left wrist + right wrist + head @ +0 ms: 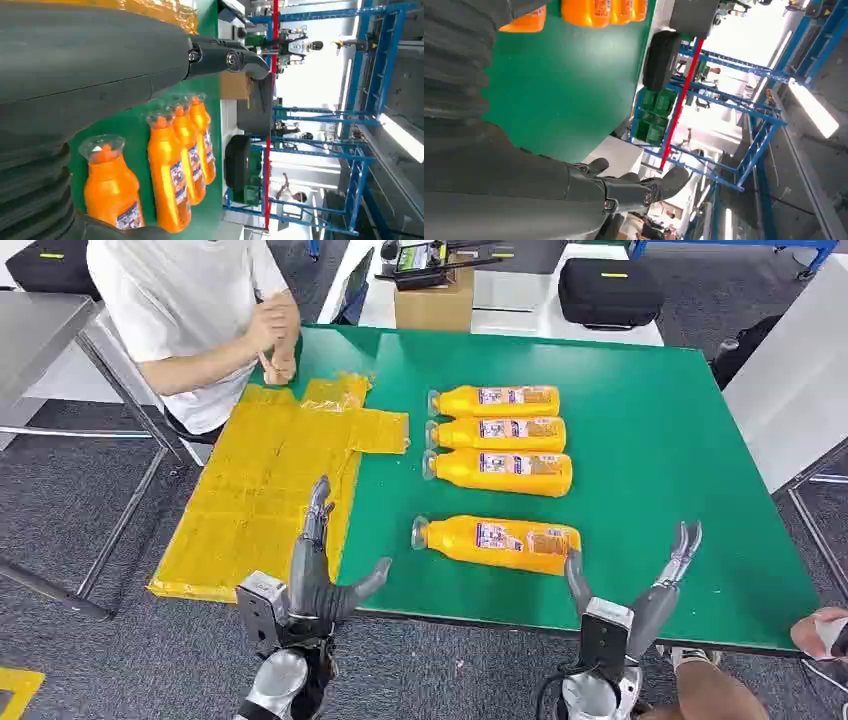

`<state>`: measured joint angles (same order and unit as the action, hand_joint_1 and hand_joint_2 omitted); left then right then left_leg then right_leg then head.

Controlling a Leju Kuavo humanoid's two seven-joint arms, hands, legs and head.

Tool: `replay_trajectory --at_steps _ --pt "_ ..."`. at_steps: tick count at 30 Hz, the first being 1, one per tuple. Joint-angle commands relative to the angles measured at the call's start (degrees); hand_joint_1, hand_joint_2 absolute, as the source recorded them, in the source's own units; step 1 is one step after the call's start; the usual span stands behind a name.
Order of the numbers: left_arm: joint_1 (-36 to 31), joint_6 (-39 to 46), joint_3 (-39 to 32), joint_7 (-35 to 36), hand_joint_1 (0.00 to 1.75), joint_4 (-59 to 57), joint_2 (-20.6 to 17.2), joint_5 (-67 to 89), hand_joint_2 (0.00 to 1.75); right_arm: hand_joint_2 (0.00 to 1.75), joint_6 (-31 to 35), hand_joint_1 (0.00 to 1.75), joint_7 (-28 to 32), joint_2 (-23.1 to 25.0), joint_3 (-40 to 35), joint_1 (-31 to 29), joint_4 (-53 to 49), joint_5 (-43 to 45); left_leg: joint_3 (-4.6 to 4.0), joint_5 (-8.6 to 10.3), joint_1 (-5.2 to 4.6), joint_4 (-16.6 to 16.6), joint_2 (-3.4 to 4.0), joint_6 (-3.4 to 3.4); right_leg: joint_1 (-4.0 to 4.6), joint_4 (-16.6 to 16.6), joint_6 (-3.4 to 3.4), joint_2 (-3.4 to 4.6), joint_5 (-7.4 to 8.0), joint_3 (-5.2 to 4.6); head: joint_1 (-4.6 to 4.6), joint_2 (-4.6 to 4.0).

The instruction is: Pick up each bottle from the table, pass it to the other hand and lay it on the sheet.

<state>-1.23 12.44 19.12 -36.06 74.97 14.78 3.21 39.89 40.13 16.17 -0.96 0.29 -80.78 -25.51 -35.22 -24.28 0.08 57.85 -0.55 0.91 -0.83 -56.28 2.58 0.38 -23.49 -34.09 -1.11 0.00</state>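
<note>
Empty hands (325, 570) (630, 585) before bottles (497, 543)

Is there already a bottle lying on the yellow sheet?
No, the yellow sheet is bare; all four bottles lie on the green table.

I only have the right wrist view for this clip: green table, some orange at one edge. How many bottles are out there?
Observer: Four bottles lie on the green table: three side by side and a separate bottle nearer the robot.
Operator: Is any on the sheet yet?
Observer: No. The yellow sheet carries no bottle in the head view.
Operator: Is the right hand holding something?
Observer: No. The right hand is open beside the separate bottle's base, fingers spread.
Operator: And the left hand?
Observer: The left hand is open too, over the sheet's near edge. A person sits at the sheet's far end.
</note>
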Motion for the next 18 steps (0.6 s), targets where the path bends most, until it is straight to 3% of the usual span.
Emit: replay_trajectory --at_steps 1,18 --pt "0.38 0.05 -0.46 -0.09 0.0 -0.33 -2.14 0.0 1.75 1.75 0.11 0.0 -0.13 -0.92 -1.62 -0.75 1.9 0.43 0.13 -0.04 0.02 -0.05 0.05 -0.04 0.03 0.05 -0.06 0.01 -0.03 0.12 0.0 0.0" --pt "3.22 0.93 -2.69 -0.62 0.0 1.62 -3.19 -0.08 1.75 1.75 0.11 0.0 -0.13 -0.97 -3.92 -3.44 5.74 1.24 0.23 -0.08 0.03 -0.07 0.2 -0.05 0.04 0.06 -0.09 0.15 -0.03 0.18 -0.02 0.0"
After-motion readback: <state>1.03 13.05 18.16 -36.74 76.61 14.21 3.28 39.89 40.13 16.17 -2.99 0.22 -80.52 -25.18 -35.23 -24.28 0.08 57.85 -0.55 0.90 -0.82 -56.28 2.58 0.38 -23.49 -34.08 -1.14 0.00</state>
